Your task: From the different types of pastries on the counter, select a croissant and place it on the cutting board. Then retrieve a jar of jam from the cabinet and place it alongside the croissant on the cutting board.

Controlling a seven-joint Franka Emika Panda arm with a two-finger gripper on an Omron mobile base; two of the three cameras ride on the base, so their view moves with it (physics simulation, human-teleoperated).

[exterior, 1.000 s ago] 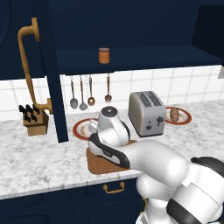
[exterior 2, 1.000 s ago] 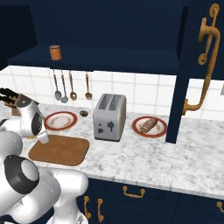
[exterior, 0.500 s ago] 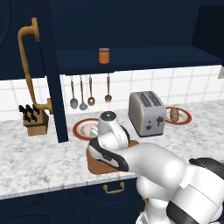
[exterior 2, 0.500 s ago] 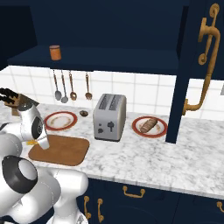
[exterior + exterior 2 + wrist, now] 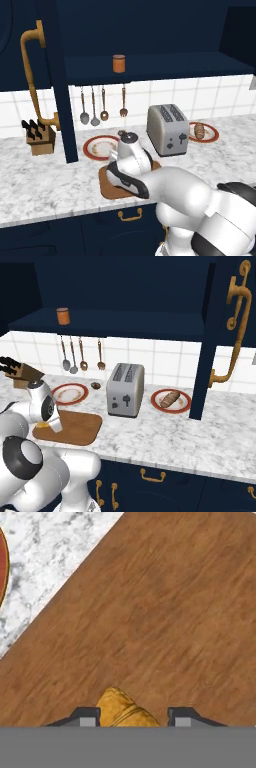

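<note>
My gripper (image 5: 131, 717) is shut on the golden-yellow croissant (image 5: 125, 709), which sits between the two fingertips. Close below it lies the brown wooden cutting board (image 5: 165, 627). In the right base view the croissant (image 5: 42, 426) hangs at the left end of the cutting board (image 5: 80, 428); whether it touches the wood I cannot tell. The orange-brown jar of jam (image 5: 118, 63) stands on the shelf of the open navy cabinet (image 5: 150, 30); its door (image 5: 57, 75) with the brass handle (image 5: 32, 75) swings out to the left. In the left base view my white hand covers much of the cutting board (image 5: 105, 182).
On the marbled counter (image 5: 200, 441) stand a toaster (image 5: 125, 390), an empty red-rimmed plate (image 5: 69, 393), a plate with a brown banded pastry (image 5: 171, 398), a tiny dark lump (image 5: 96, 385) and a knife block (image 5: 20, 373). Utensils (image 5: 102, 102) hang on the tiled wall.
The hand has sunk a little toward the cutting board with the croissant still in its grip. Nothing else has moved.
</note>
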